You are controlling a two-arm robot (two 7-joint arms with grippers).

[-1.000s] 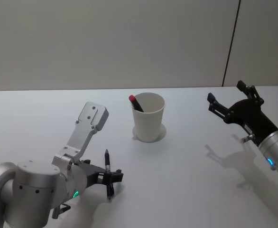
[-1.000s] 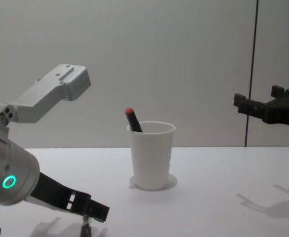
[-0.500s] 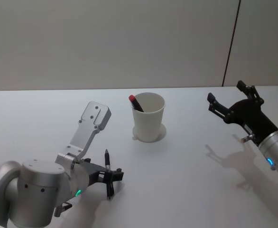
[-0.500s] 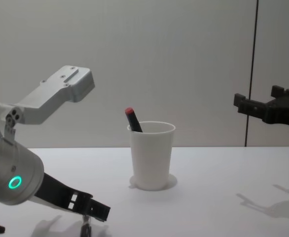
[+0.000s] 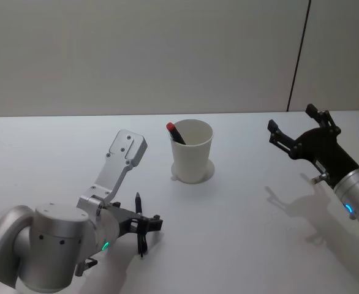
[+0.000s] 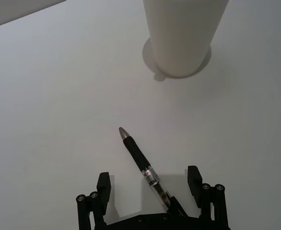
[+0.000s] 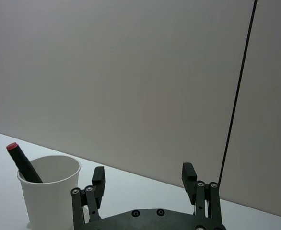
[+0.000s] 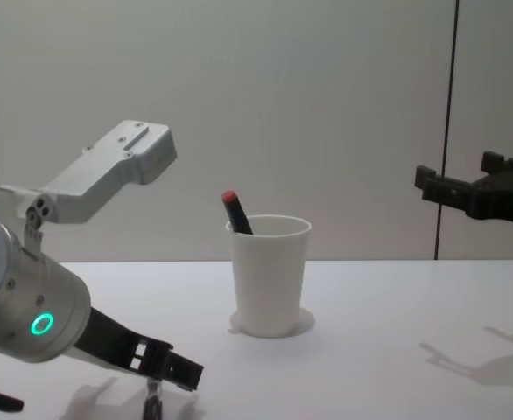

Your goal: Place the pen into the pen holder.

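Head view shows the left gripper [image 5: 144,228] low over the near left part of the white table [image 5: 247,208], set over a dark pen [image 5: 138,205] that lies flat on the surface. From the left wrist view the jaws stand wide open, one finger [image 6: 103,184] on each side of the pen [image 6: 143,165] and neither touching it. The pen's tip points past the left side of the paper cup [image 6: 183,33]. The finger shadows fall close beside the fingers, so I judge the gripper to be just above the table.

The paper cup [image 5: 192,150] serves as the pen holder. It stands upright near the middle of the table, farther off and to the right of the pen, well apart from it. A red-capped marker [image 5: 174,131] already leans inside it against the left side of the rim.

The right gripper [image 5: 299,131] hangs in the air on the right side, away from the cup, with its jaws open and nothing between them; it looks idle.

As I judge it, the task is at its start. The gripper is lined up, but the pen is not yet gripped. Left to do: close on the pen, lift it, carry it over the cup's mouth, turn it upright and let it drop in beside the marker.
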